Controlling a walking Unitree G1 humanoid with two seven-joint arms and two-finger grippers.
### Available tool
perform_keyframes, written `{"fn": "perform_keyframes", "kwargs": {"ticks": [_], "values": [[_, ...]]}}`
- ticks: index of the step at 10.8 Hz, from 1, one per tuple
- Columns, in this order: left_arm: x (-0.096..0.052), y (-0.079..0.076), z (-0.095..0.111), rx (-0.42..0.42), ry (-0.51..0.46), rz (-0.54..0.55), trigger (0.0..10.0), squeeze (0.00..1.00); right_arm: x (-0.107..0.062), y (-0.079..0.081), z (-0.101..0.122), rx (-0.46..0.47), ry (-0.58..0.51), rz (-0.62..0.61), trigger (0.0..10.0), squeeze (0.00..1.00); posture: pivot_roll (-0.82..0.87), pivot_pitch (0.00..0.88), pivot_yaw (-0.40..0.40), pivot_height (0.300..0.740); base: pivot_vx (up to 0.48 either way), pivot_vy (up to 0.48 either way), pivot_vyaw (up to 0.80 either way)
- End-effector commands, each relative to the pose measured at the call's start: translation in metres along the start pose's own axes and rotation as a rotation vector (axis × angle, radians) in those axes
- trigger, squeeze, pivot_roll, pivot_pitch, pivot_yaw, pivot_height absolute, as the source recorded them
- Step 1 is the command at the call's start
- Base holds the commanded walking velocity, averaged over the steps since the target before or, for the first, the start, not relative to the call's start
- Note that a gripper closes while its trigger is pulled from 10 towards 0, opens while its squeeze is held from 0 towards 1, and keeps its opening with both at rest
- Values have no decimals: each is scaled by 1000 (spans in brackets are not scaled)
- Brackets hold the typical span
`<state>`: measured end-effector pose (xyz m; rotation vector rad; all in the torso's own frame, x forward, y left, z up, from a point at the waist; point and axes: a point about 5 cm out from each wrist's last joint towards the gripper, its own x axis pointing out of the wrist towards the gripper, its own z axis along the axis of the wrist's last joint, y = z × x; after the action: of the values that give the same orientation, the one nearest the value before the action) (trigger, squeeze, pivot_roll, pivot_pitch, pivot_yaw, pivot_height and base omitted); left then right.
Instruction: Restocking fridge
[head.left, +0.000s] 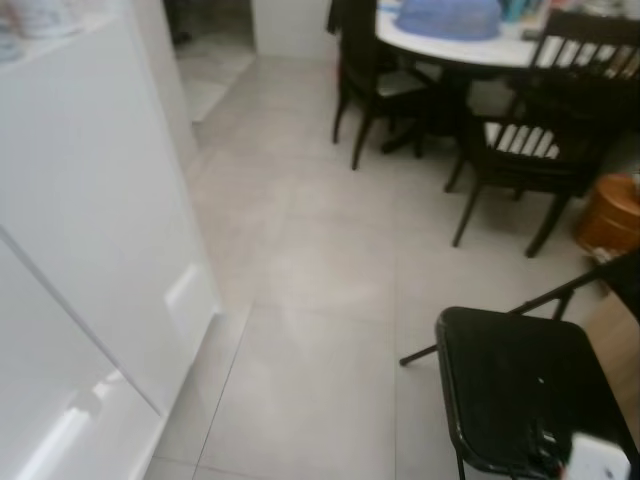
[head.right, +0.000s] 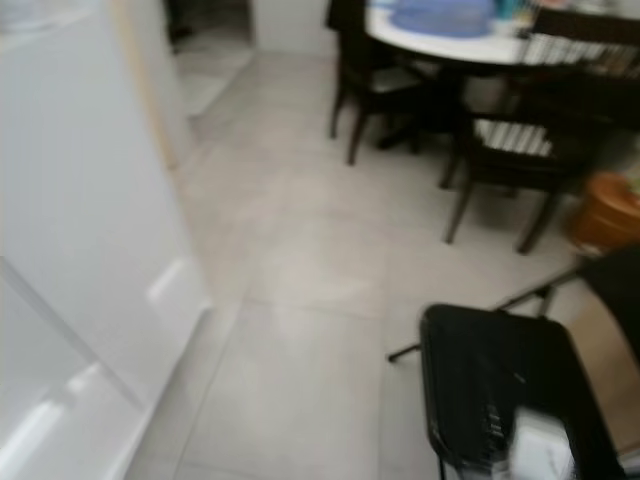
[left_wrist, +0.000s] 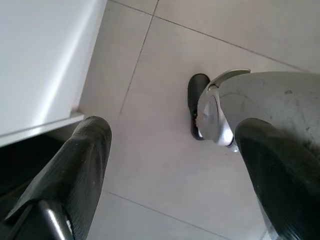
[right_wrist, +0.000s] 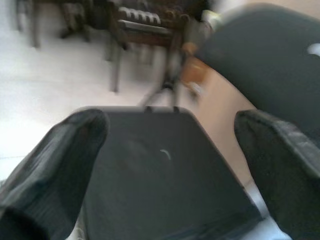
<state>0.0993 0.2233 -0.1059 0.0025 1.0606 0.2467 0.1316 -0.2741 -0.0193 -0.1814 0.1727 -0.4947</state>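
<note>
The white fridge (head.left: 90, 220) stands at my left with its glossy doors closed; its lower corner (left_wrist: 40, 65) also appears in the left wrist view. My left gripper (left_wrist: 172, 150) hangs open over the tiled floor beside the fridge, with nothing between its fingers (left_wrist: 85, 155). My right gripper (right_wrist: 170, 135) is open just above a black folding stool (head.left: 510, 380) at my lower right, and holds nothing. A small white part of my right gripper shows over the stool's near corner.
A white dining table (head.left: 450, 45) with a blue cover (head.left: 450, 15) and dark chairs (head.left: 540, 150) stands ahead to the right. An orange-brown basket (head.left: 612, 212) sits by the right edge. Grey floor tiles (head.left: 310, 270) stretch between fridge and stool. My own leg (left_wrist: 260, 105) is below the left gripper.
</note>
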Motion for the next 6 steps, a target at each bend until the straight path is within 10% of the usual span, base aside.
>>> {"fn": "perform_keyframes", "kwargs": {"ticks": [1,6], "values": [[-2,-1,-7,-18,5,5,10000,0,-9,-1,0,-6,-11,8,10000,0,-153,0,-33,740,0,0,0],[-2,4,-8,-5,15,13,10000,0,-88,2,-94,232,770,-135,10000,0,-84,3,-27,740,0,0,0]]}}
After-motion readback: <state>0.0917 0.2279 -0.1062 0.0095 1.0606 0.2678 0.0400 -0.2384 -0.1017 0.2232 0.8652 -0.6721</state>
